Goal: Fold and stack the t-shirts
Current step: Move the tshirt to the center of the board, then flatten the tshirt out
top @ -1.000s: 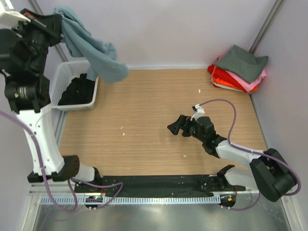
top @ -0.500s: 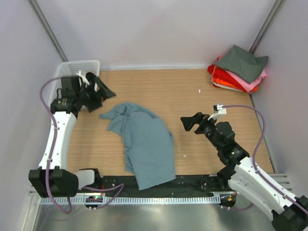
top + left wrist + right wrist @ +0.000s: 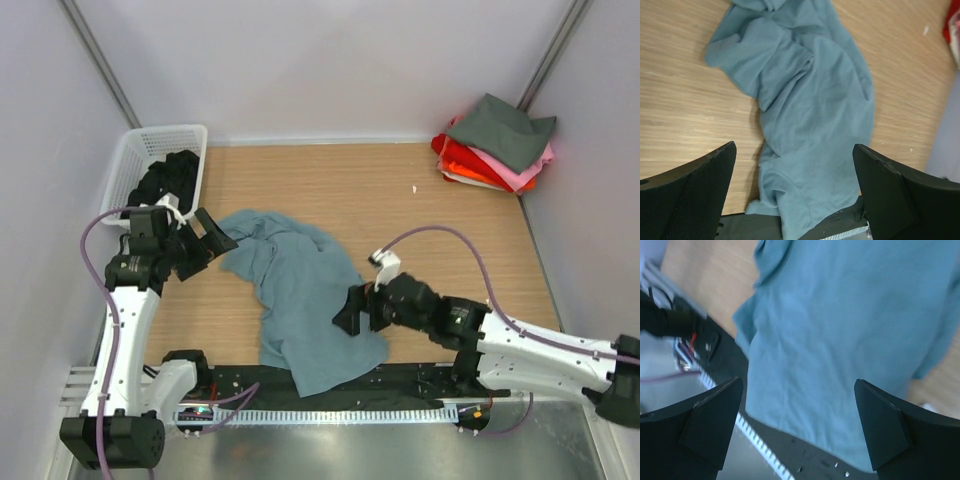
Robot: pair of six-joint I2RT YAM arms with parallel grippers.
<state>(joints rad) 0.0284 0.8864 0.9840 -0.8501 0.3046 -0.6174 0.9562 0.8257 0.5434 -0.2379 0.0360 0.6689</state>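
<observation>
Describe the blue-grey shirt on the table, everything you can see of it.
The blue-grey shirt is plain soft cloth, unfolded, lying crumpled and creased on the wooden table. It stretches diagonally from far left to near centre. Its far end is bunched in folds; its near end spreads flatter and overlaps the black rail at the table's near edge. The open left gripper sits at its far-left corner and the open right gripper at its right edge; neither grips it.

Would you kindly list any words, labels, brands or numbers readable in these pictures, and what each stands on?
None can be read. The crumpled blue-grey cloth t-shirt, the folded stack of t-shirts and the white plastic lattice basket show no print or label, and nothing else is legible.
</observation>
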